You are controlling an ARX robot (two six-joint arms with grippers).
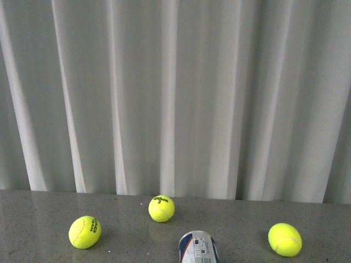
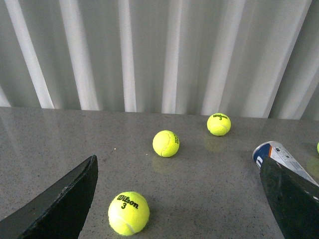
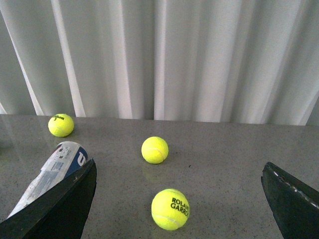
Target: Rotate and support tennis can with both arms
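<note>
The tennis can lies on its side on the grey table, only its far end showing at the bottom edge of the front view. Neither arm shows there. In the left wrist view the can lies just beyond one black finger, partly hidden by it. The left gripper is open, with a Wilson ball on the table beyond its fingers. In the right wrist view the can lies beside one finger. The right gripper is open, with a Roland Garros ball on the table beyond its fingers.
Three yellow-green tennis balls lie on the table: left, middle and right. A white pleated curtain hangs behind the table's back edge. Further balls lie beyond the grippers in the wrist views.
</note>
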